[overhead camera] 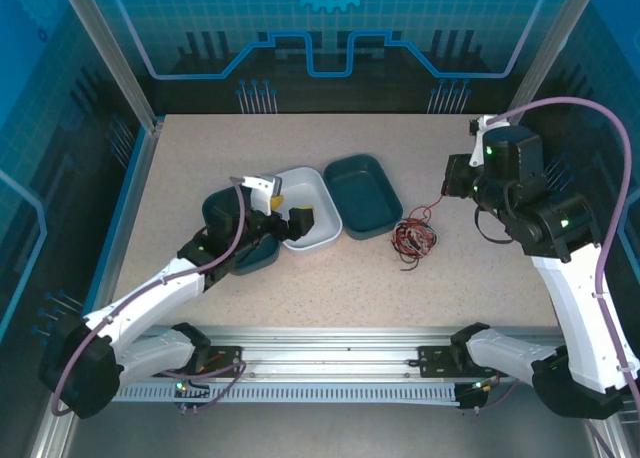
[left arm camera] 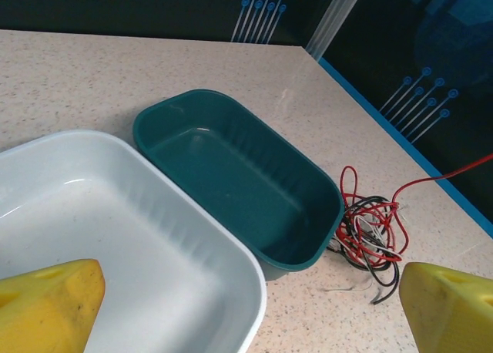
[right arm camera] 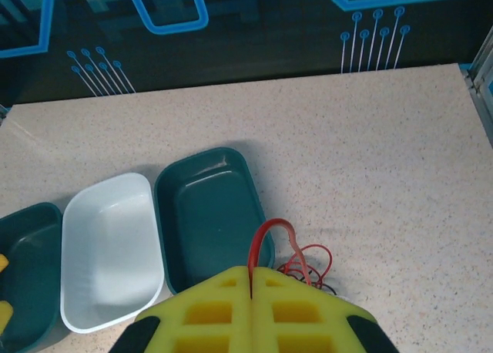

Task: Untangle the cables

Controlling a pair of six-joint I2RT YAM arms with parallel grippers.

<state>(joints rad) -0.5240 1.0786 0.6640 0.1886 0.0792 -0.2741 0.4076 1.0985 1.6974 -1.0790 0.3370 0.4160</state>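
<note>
Several thin cables [overhead camera: 415, 236], red, black and whitish, lie in one knotted heap on the bench [overhead camera: 330, 288], just beside the right end of a dark teal tray [overhead camera: 363, 196] and outside it. One red strand [right arm camera: 273, 221] rises from the heap into your right hand [right arm camera: 252, 280], which is pinched tight on it. That teal tray's floor is bare, as is the floor of the white tray [overhead camera: 310, 233] right beside it. Your left hand [left arm camera: 246, 284] hangs over the white tray, spread wide, holding nothing. A second teal tray [overhead camera: 215, 210] sits farther left, partly under that arm.
</note>
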